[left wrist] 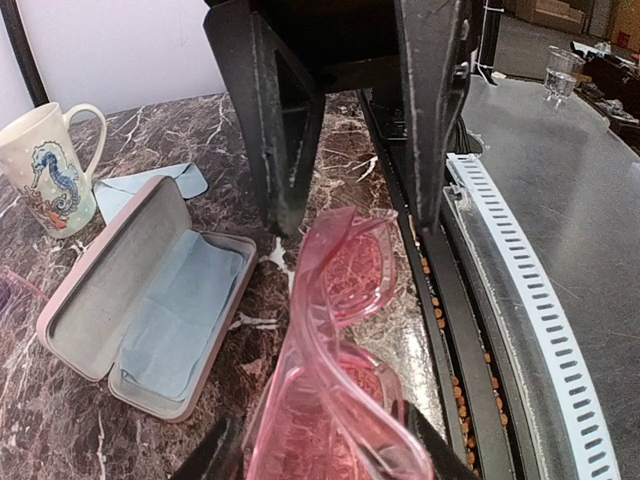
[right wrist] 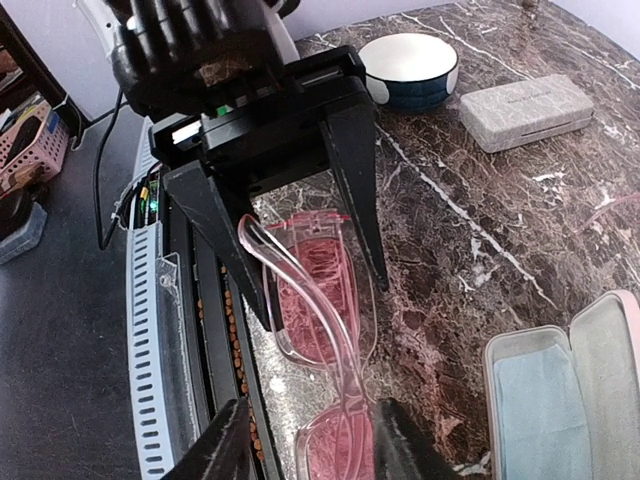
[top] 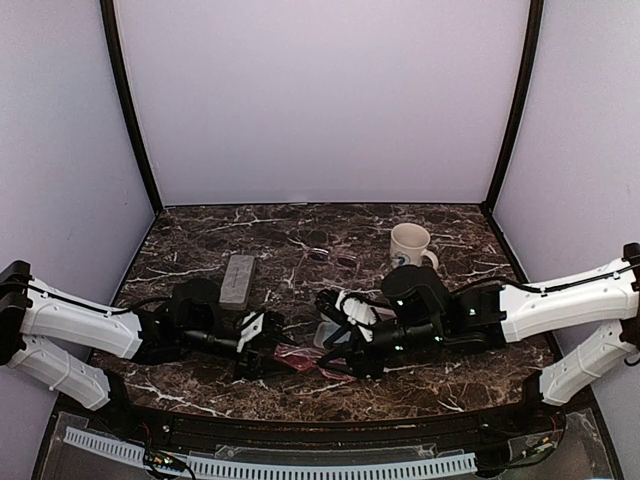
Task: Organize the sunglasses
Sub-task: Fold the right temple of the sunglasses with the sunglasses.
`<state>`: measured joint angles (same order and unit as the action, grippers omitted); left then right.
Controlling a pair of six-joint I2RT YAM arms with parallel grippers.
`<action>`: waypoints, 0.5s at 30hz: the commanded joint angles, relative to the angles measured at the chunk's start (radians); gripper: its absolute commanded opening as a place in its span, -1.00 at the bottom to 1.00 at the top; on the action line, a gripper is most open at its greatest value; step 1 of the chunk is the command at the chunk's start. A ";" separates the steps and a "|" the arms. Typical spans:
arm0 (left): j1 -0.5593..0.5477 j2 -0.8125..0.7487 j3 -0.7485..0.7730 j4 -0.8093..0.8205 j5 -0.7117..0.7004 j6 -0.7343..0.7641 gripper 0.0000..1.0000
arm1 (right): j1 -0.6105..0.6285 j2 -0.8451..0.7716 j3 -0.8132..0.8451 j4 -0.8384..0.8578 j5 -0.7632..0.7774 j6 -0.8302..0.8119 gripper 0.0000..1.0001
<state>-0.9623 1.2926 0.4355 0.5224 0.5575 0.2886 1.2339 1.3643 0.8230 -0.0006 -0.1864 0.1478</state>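
The red-pink sunglasses (top: 298, 357) are at the table's front edge, between both grippers, with one temple swung out. In the left wrist view the sunglasses (left wrist: 335, 330) fill the gap between my left gripper's (left wrist: 325, 460) fingers, which press on both sides of the frame. My right gripper (right wrist: 310, 445) is open around the other end of the sunglasses (right wrist: 320, 300), with a gap on one side. The thin dark sunglasses (top: 335, 258) lie further back, near the table's middle. In the top view the left gripper (top: 268, 350) and the right gripper (top: 335, 362) face each other.
An open pink case (left wrist: 95, 260) holding a light blue cloth (left wrist: 180, 310) lies beside the sunglasses. A second cloth (left wrist: 140, 190) and a seahorse mug (top: 410, 245) are behind it. A closed grey case (top: 238, 280) and a white bowl (right wrist: 410, 65) sit to the left. The slotted cable track (left wrist: 530, 290) runs along the front edge.
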 commanded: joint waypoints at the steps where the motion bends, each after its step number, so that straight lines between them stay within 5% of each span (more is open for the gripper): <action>1: -0.001 0.001 0.015 0.023 0.001 0.017 -1.00 | -0.024 -0.032 0.034 -0.005 -0.028 0.010 -0.03; 15: -0.007 -0.012 0.027 -0.001 0.019 0.037 -1.00 | -0.045 0.126 0.172 -0.186 -0.101 -0.051 0.71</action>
<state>-0.9634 1.2949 0.4377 0.5217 0.5583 0.3069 1.1992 1.4460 0.9501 -0.1333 -0.2516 0.1265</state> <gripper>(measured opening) 0.467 0.828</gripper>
